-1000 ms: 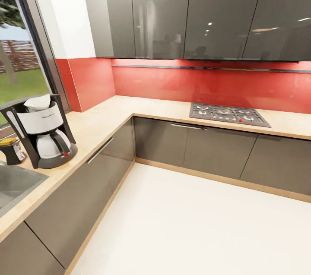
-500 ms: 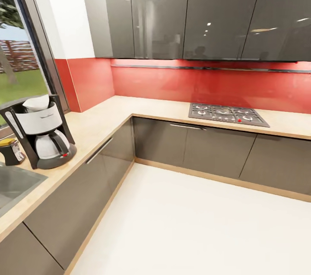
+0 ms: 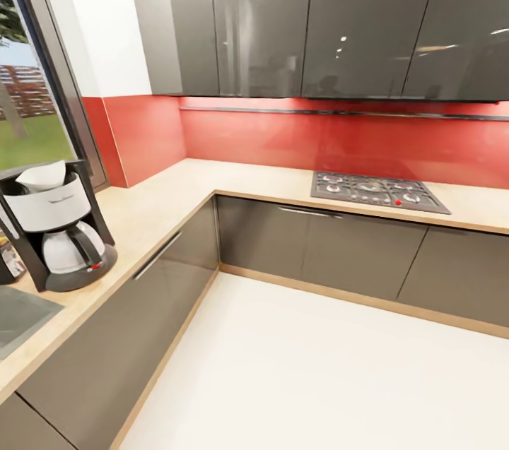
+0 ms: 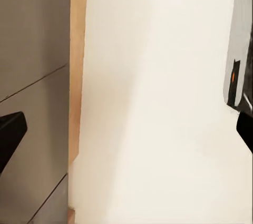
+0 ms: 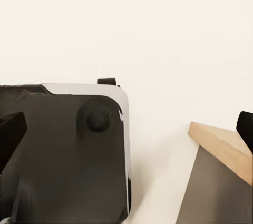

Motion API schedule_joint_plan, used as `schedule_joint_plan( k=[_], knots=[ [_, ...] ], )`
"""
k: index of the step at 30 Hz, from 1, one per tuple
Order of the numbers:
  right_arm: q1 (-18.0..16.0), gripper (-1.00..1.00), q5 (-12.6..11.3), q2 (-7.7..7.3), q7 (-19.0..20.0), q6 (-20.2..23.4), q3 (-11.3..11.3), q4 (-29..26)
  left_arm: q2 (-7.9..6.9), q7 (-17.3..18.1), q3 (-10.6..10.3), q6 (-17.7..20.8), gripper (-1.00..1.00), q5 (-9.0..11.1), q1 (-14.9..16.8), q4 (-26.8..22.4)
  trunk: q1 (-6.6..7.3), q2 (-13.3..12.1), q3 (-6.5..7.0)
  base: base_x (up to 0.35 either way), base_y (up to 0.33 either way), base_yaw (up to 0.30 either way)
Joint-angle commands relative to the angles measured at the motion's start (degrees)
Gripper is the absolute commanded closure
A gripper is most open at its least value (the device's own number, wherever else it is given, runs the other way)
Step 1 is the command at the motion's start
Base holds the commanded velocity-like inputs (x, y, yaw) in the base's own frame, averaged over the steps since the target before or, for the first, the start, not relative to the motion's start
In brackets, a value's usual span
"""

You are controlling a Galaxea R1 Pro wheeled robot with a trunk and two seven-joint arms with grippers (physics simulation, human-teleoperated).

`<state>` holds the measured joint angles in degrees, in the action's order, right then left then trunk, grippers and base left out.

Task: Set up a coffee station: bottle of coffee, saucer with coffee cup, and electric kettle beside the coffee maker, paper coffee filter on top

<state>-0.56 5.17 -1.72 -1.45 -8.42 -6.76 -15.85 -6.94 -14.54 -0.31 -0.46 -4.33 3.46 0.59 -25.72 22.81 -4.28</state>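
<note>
Beige wood-grain bench (image 3: 159,199) carrying the coffee maker (image 3: 58,227), white paper coffee filter (image 3: 42,175) on top. Left pincer (image 4: 126,132) spread wide, empty, pale floor (image 4: 158,66) between its fingers, grey cabinet front (image 4: 31,50) beside. Right pincer (image 5: 126,126) likewise spread, empty.

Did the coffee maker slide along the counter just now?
No. The coffee maker sits the same beside the sink; the whole picture shifted, so the camera moved.
</note>
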Motion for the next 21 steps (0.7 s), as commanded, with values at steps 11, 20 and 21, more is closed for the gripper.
schedule_joint_plan(
  k=[11,20,21],
  knots=[
    [-0.05,-1.00,0.54,0.11,-0.05,-0.29,-0.60,1.61,-0.16,9.77,-0.41,-0.55,-1.00,-0.63,0.06,-0.19,-0.06,0.11,-0.12,0.337,-0.028,0.000],
    [-0.05,-1.00,0.54,0.14,-0.05,-0.28,-0.55,1.69,-0.09,9.77,-0.31,-0.60,-1.00,-0.57,0.06,-0.24,-0.06,0.11,-0.12,0.316,-0.170,0.000],
    [-0.05,-1.00,0.54,0.14,-0.05,-0.28,-0.55,1.66,-0.09,9.75,-0.31,-0.60,-1.00,-0.53,0.06,-0.24,-0.06,0.11,-0.12,0.309,-0.186,0.000]
  ],
)
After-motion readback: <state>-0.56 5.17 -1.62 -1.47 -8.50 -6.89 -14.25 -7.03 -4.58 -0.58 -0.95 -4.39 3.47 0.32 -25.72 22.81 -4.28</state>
